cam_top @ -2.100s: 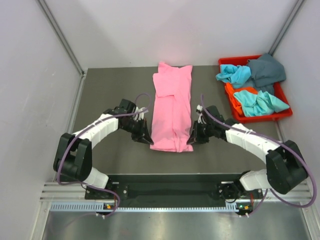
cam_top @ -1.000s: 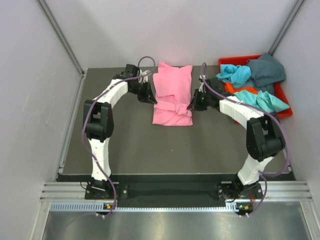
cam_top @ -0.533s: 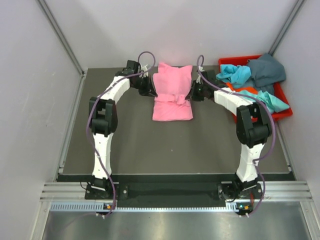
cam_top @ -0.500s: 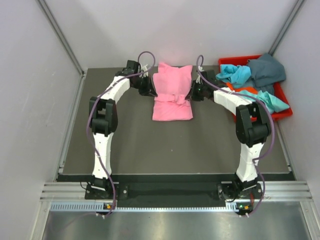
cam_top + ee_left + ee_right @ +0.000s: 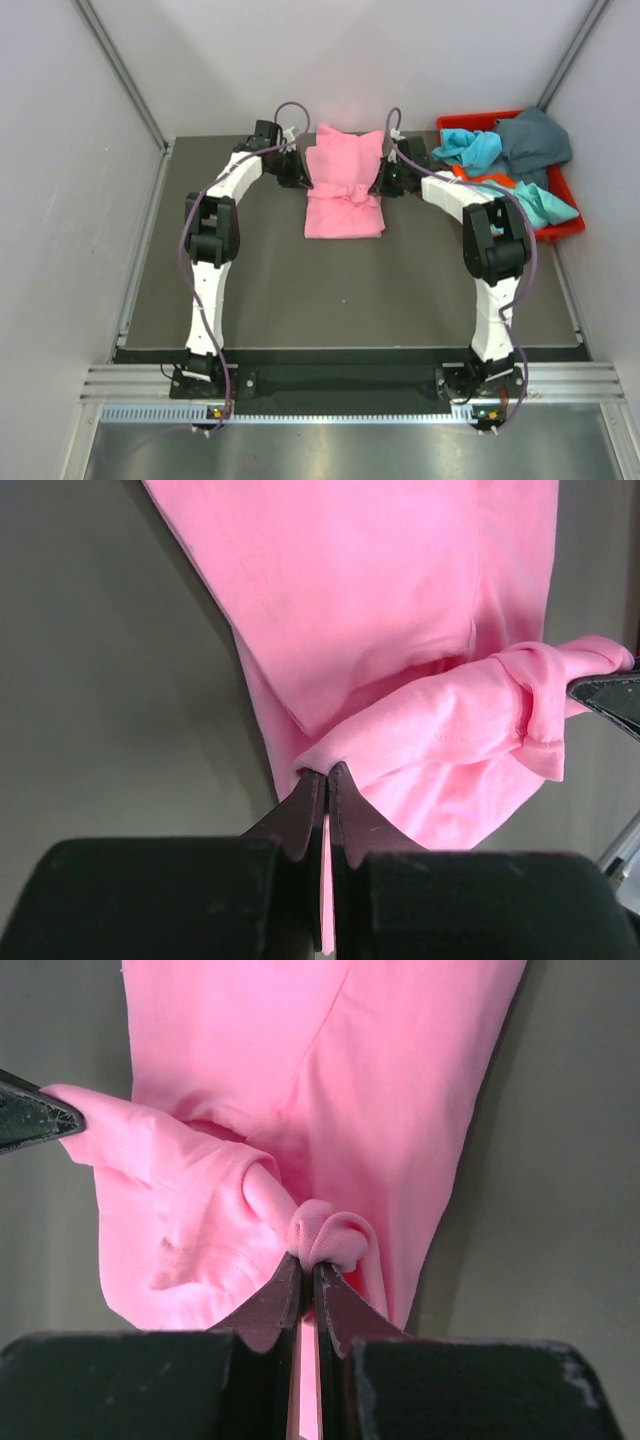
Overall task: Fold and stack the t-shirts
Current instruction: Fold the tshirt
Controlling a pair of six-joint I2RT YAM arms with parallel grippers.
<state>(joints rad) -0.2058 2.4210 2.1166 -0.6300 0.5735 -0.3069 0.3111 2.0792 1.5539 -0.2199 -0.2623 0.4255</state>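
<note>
Overhead, two wrist close-ups; shared t-shirt (image 5: 345, 205)

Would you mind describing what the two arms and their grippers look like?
The left arm and right arm have white links with black joints, and a purple cable loops along each. The left gripper and right gripper have black bodies with slim, dark, wedge-shaped fingers tapering to points.

You're looking at a plain bright pink t-shirt (image 5: 344, 195) on a dark grey table (image 5: 260, 290). The red bin (image 5: 478, 119) holds turquoise t-shirts (image 5: 470, 148), a dark teal-grey t-shirt (image 5: 535, 140) and an orange t-shirt (image 5: 470, 177), none patterned. Your arms (image 5: 205, 300) are white with black joints and purple cables (image 5: 290, 107).
</note>
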